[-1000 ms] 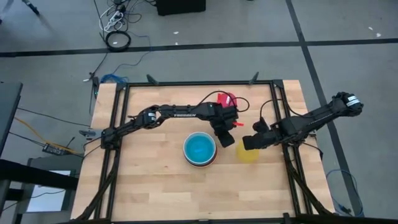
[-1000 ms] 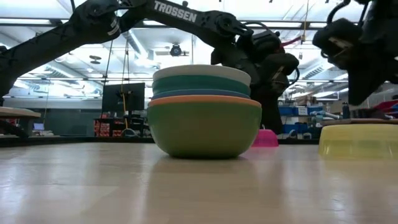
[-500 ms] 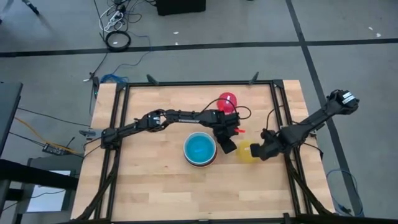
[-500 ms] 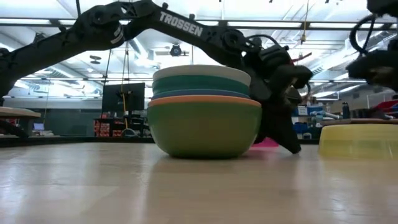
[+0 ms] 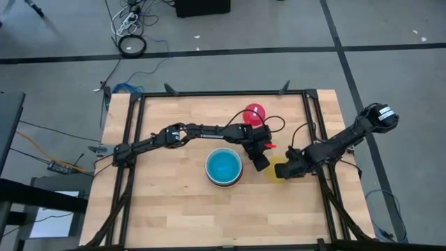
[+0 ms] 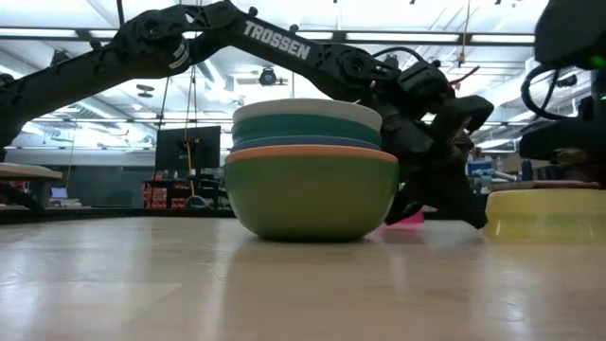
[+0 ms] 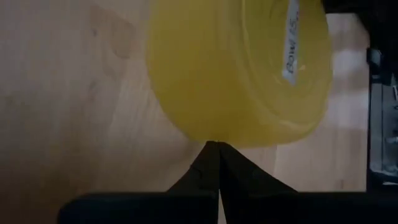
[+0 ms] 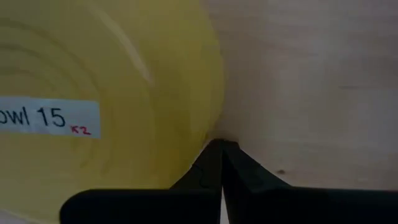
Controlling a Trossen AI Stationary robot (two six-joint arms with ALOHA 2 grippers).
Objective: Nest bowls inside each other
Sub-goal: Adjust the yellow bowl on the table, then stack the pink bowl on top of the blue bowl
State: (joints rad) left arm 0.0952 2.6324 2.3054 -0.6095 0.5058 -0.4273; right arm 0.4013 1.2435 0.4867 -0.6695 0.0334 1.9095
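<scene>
Both arms have dropped in on the yellow bowl (image 5: 280, 169) since a second ago, and the red bowl (image 5: 255, 113) at the table's (image 5: 167, 209) far edge is uncovered again. Stack of nested bowls (image 5: 224, 167) sits mid-table. Left gripper (image 5: 262, 163), jaws closed and empty, presses one side of the upside-down yellow bowl; right gripper (image 5: 288, 170), closed and empty, presses the opposite side.

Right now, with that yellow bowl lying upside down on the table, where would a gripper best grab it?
Probably at the rim. The yellow bowl rests mouth-down, its labelled base up, so its smooth dome offers no edge to pinch. Both shut grippers, left and right, press at its opposite sides low on the table; tipping it up from there would bare the rim for a pinch.
</scene>
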